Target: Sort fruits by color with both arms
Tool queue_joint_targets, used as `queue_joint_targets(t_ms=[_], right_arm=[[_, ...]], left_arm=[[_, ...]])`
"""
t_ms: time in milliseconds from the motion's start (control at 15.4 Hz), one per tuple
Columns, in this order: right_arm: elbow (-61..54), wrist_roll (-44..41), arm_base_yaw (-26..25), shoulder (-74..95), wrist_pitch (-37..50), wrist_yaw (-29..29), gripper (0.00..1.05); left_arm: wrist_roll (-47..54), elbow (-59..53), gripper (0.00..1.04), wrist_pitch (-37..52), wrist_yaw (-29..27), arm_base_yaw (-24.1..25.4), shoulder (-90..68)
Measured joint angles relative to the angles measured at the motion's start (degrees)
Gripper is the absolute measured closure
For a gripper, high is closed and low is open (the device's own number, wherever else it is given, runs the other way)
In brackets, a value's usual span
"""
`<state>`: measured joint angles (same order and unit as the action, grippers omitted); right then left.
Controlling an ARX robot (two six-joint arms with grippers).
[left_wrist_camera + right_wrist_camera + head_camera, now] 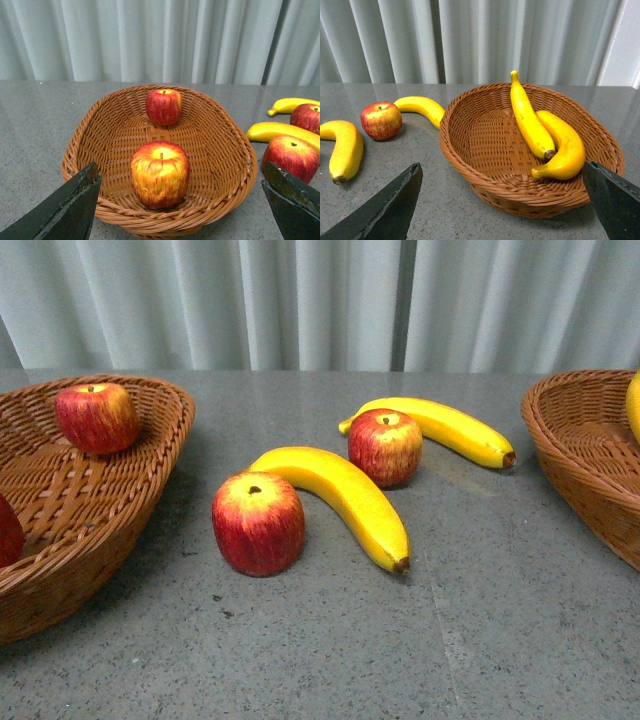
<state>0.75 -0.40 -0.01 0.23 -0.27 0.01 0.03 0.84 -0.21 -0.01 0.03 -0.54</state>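
Observation:
On the table lie a near apple [258, 523], a far apple [385, 446], a near banana [345, 498] and a far banana [450, 428]. The left basket [150, 460] holds two apples [160, 173] [163, 106]. The right basket [585, 460] holds two bananas [529, 117] [563, 142]. My left gripper [181, 172] is open and empty, hovering before the left basket. My right gripper [501, 170] is open and empty, hovering before the right basket. Neither gripper shows in the front view.
A grey speckled tabletop [330, 640] runs between the two wicker baskets. Pale curtains [320, 300] hang behind the table's far edge. The loose fruit lies in the middle, with the far apple touching both bananas.

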Motion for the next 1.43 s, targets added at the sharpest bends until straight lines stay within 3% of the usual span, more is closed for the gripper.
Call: queue_joint_targets(t_ms=[1431], right_arm=[[0.0,0.0,0.0,0.0,0.0,0.0,0.07]], left_arm=[[0.0,0.0,0.07,0.0,0.0,0.0,0.0]])
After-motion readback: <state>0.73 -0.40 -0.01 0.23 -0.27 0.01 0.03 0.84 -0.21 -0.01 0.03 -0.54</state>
